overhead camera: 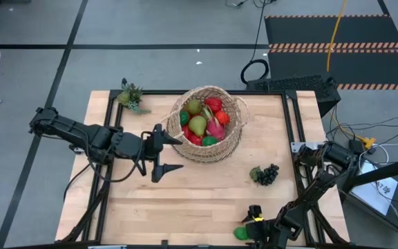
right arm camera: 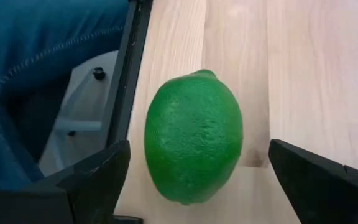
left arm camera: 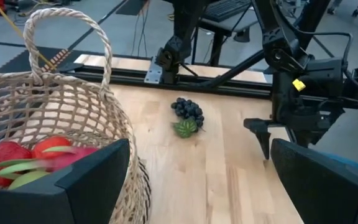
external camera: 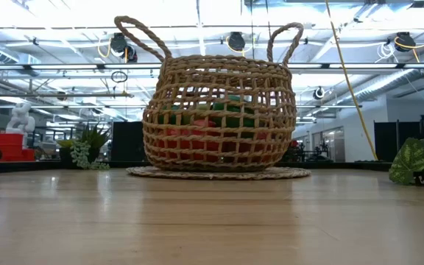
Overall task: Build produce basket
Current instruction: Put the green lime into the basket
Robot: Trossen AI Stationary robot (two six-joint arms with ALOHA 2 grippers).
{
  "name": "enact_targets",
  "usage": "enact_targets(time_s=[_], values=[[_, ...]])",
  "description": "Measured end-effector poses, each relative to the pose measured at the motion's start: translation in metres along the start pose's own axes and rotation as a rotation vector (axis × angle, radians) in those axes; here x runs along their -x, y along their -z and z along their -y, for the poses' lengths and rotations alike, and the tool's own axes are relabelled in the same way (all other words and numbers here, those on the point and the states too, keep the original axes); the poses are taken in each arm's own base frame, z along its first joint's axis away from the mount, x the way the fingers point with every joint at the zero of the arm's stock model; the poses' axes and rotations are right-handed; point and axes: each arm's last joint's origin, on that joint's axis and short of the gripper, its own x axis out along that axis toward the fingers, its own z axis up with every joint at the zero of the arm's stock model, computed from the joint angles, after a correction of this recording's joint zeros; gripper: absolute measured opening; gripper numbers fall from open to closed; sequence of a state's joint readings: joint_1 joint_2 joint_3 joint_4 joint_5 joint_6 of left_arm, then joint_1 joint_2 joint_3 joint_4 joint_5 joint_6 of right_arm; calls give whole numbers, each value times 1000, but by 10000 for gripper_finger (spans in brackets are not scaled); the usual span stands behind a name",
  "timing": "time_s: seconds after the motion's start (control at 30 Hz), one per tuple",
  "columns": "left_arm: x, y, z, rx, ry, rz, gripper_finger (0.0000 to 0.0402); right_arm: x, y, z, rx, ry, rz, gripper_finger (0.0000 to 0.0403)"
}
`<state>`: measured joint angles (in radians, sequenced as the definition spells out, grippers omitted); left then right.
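The tan woven basket (overhead camera: 208, 124) stands at the table's middle, toward the far side, on a flat round mat. It holds red, green and pink produce (overhead camera: 202, 121). My left gripper (overhead camera: 170, 153) hovers open just left of the basket, pointing right, with nothing between its fingers. A bunch of dark grapes (overhead camera: 265, 174) with a green leaf lies right of the basket. A green lime (right arm camera: 191, 146) lies at the table's near edge beside the black rail. My right gripper (right arm camera: 199, 149) slants down over the lime, open, with one finger on each side and clear of it.
A small green spiky plant (overhead camera: 131, 97) stands at the far left corner. Black frame rails (overhead camera: 185, 92) run along the table's edges. Blue cloth (right arm camera: 48, 68) shows just beyond the near edge. Bare wood lies between the basket and the near edge.
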<state>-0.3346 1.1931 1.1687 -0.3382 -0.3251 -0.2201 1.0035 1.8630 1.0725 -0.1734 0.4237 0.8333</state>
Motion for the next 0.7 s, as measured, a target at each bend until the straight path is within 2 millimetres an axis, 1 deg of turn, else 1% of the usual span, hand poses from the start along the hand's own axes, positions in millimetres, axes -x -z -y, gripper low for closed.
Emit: enact_targets(time_s=[0.1,0.17,0.53,0.7], values=[[0,0,0,-6,1,0,387,0,0,1,49,18,18,368],[0,0,0,-5,1,0,387,0,-1,1,73,32,32,354],[0,0,0,-5,1,-1,388,-1,-1,2,97,39,31,240],[0,0,0,-2,3,5,388,1,-2,2,113,36,34,209]])
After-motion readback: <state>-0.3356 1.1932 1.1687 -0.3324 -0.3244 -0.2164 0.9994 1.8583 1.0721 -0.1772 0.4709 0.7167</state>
